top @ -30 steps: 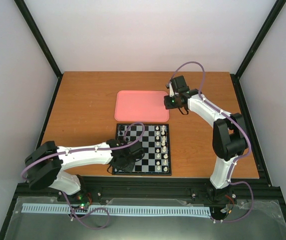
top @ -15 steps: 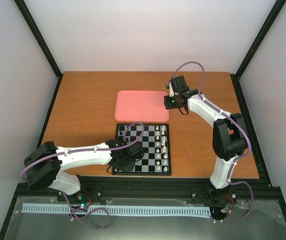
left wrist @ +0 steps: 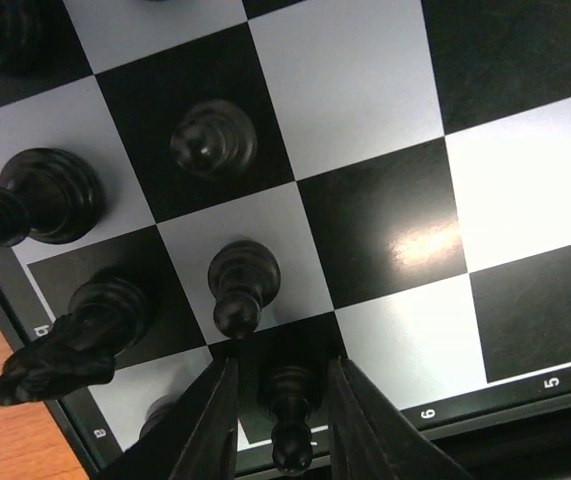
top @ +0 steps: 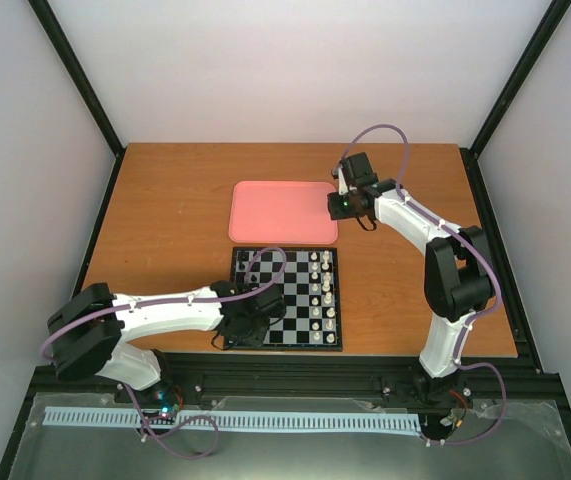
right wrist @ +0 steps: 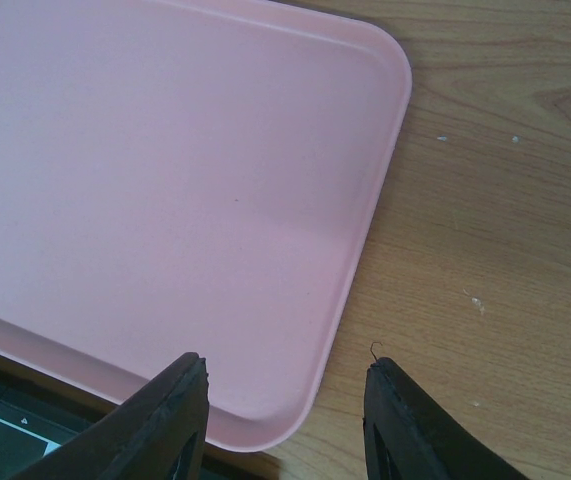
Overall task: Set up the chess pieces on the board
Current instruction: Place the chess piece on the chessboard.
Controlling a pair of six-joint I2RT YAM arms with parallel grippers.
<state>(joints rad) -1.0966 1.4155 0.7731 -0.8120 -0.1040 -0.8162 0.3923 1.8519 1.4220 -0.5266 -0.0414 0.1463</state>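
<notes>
The board lies at the table's near middle. Black chess pieces stand along its left columns. My left gripper hovers low over the board's near-left corner. In the left wrist view its fingers stand slightly apart around a black pawn that stands upright on a dark square, with a thin gap on each side. Another pawn, a third pawn and a knight stand close by. My right gripper is open and empty over the pink tray's right corner.
White pieces fill the board's right columns. The pink tray lies behind the board and holds nothing; it also shows in the right wrist view. Bare wood lies left and right of the board. Black frame posts edge the table.
My left gripper has shifted slightly toward the board's near-left corner. The right arm has not moved.
</notes>
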